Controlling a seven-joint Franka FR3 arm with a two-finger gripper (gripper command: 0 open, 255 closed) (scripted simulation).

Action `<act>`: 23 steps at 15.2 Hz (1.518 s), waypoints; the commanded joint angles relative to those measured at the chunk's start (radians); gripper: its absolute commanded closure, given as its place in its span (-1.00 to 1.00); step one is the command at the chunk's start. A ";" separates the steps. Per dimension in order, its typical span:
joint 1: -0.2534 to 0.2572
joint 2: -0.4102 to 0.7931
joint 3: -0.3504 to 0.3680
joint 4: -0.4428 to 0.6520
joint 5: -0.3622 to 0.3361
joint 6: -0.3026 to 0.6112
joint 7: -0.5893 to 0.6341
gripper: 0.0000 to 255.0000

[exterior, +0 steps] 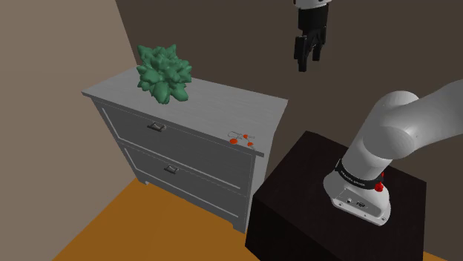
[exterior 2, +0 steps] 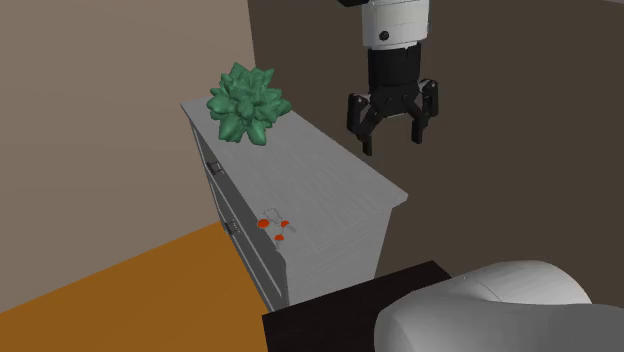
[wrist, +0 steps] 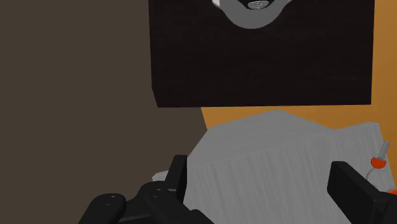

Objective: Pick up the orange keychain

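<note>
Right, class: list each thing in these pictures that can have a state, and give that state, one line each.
gripper: open, holding nothing, in the air above the dresser.
orange keychain: lying on the dresser top near its front edge, not held.
upper drawer: shut.
lower drawer: shut.
green plant: standing on the dresser top.

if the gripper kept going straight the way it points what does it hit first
Probably the bare grey dresser top, seen between the open fingers of the gripper; the orange keychain lies off to one side.
</note>
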 commanded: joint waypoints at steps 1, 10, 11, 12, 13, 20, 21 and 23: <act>0.000 0.000 0.000 0.000 0.000 0.000 0.000 -1.00; 0.066 -0.014 0.126 -0.226 0.141 0.287 0.166 -1.00; 0.075 -0.007 0.142 -0.245 0.157 0.323 0.184 -1.00; 0.084 0.003 0.158 -0.262 0.173 0.359 0.201 -1.00; 0.093 0.014 0.175 -0.278 0.188 0.397 0.219 -1.00; 0.148 0.158 0.301 -0.345 0.281 0.679 0.342 -1.00; 0.153 0.187 0.320 -0.347 0.290 0.722 0.360 -1.00; 0.161 0.251 0.360 -0.347 0.304 0.807 0.398 -1.00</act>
